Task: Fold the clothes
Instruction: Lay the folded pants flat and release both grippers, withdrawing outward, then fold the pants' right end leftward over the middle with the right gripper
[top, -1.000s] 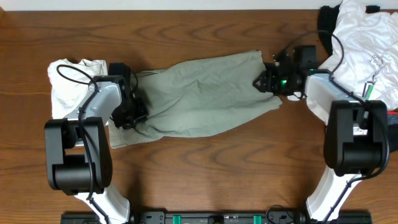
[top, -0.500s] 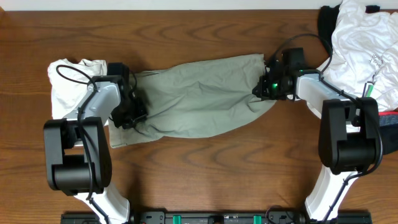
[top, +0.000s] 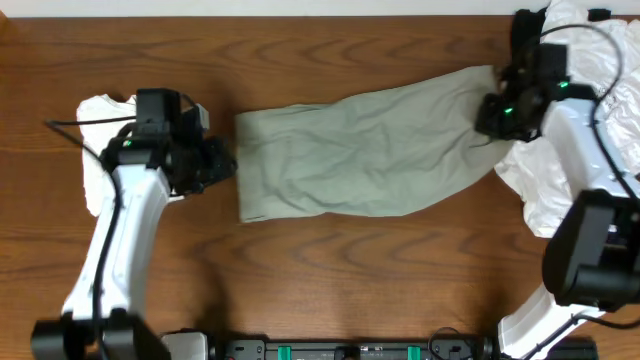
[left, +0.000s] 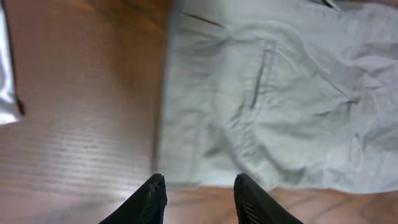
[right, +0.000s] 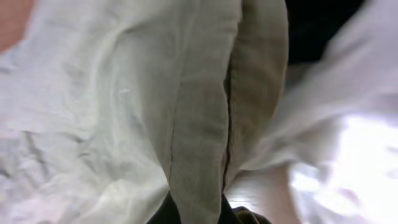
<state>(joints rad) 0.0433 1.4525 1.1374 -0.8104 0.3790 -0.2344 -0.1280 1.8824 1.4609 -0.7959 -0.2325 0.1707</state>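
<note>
Leftmost on the grained wooden table (top: 300, 40), a crumpled white cloth (top: 100, 125); left gripper (left: 199, 193) parted, empty, at the garment's straight edge; sage-green garment (top: 360, 155), soft and wrinkled, spread across mid-table; right gripper (top: 492, 112) pinching its seamed end beside rumpled white clothes (top: 590, 60).

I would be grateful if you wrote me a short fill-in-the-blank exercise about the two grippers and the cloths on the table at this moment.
1. The right gripper is shut on one end of the pale ____ fabric garment.
2. The left gripper is ____ and holds nothing.
3. The garment lies stretched out on a brown table made of ____.
4. The crumpled cloth beside the left gripper is ____ in colour.

Missing words: green; open; wood; white.
</note>
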